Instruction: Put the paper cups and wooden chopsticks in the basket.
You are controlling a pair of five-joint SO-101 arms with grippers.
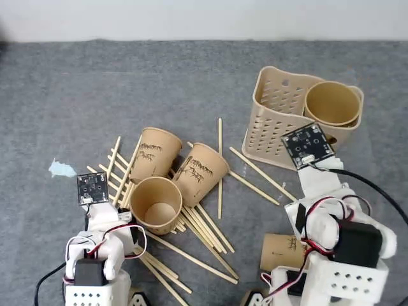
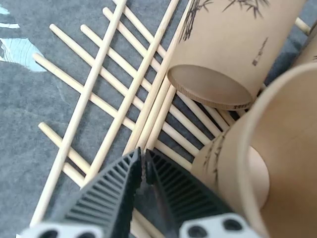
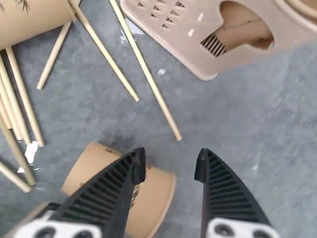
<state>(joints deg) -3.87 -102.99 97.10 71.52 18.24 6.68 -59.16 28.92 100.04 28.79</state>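
Basket: stands upright on the grey counter and serves as the landmark for the places below.
Cup in the basket: sits mouth up inside the basket, at its right end in the high view.
Far cup and middle cup: both lie on their sides to the left of the basket, outside it and resting across chopsticks.
Near cup: also left of the basket and just beside the other two, with its open mouth facing the high camera.
Lone cup: lies on its side in front of the basket, apart from it.
Chopsticks: scattered left of the basket, most of them crossed under the three cups. A few single sticks lie near the basket's front wall.
Left end effector: jaws narrowed almost to touching and holding nothing. It hangs over the chopsticks just beside the near cup, well apart from the basket.
Right end effector: jaws part open and empty, above the lone cup, near the basket.
Blue scrap: lies on the counter far left of the basket.
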